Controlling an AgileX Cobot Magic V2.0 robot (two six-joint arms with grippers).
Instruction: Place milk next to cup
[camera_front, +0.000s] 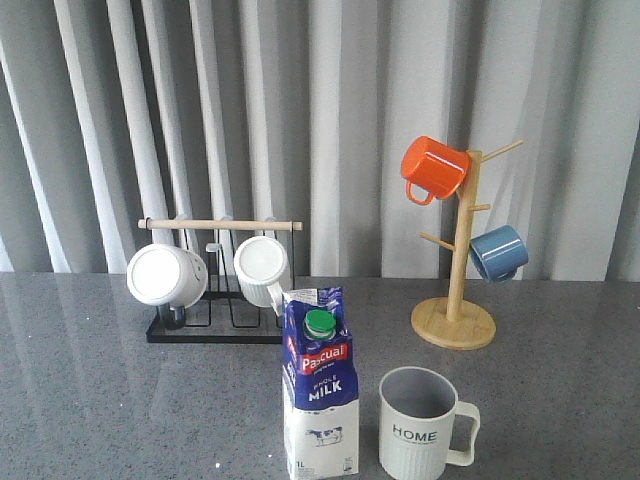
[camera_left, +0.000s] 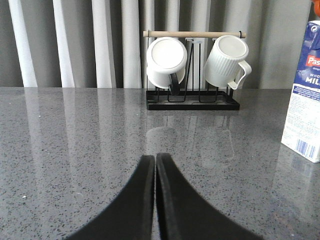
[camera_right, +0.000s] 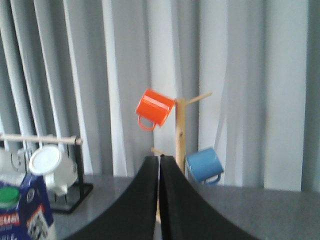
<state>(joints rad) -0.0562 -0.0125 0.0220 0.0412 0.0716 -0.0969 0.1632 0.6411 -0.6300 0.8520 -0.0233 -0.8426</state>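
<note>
The milk (camera_front: 320, 385) stands upright just beside the cup (camera_front: 424, 424), on the side away from its handle, a narrow gap between them, and both lose their bases at the front view's lower edge, while each wrist view catches only a slice of the carton at its border. Neither arm shows in the front view; the left gripper (camera_left: 154, 159) is pressed closed with nothing between its fingers, and the right gripper (camera_right: 159, 159) likewise, its dark fingers covering the lower trunk of the wooden mug tree (camera_front: 456, 300). Behind the milk sits the black rack (camera_front: 215, 290) with two white mugs (camera_front: 166, 274), and behind the cup the tree carries the orange mug (camera_front: 432, 169) above the blue mug (camera_front: 498, 252), all well apart from the pair on the grey table (camera_front: 100, 400).
</note>
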